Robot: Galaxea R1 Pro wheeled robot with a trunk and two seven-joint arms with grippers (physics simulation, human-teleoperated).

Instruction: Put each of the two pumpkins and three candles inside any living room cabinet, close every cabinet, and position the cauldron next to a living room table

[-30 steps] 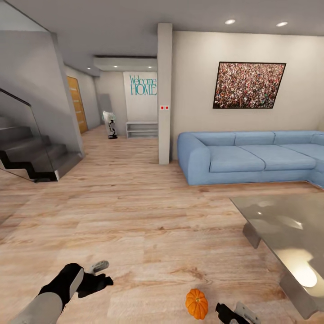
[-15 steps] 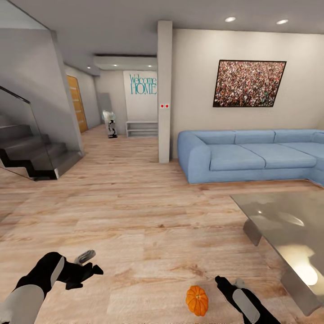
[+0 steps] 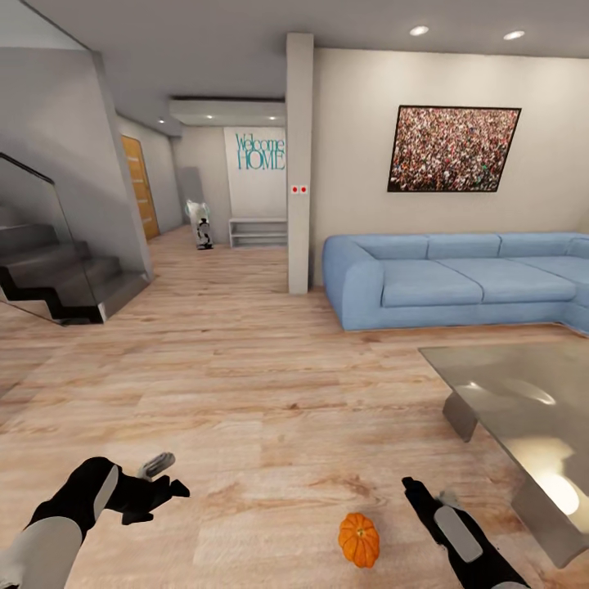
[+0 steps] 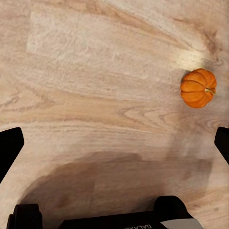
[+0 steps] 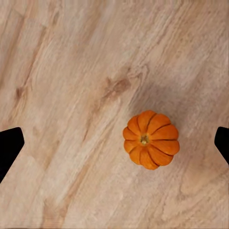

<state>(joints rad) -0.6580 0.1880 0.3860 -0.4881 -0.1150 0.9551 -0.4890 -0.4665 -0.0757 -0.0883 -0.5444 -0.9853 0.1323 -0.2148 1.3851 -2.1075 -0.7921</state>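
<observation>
One pumpkin (image 5: 151, 140) on floor under right tool (image 5: 114, 143) (jaws wide, apart from it).

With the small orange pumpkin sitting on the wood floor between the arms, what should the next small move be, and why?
Probably lower the right gripper straight onto the small ribbed orange pumpkin. The right wrist view looks down on its stem, the fingers spread wide to either side with nothing held, and the pumpkin rests upright on the pale wood floor, nearer that arm than the left gripper.
</observation>
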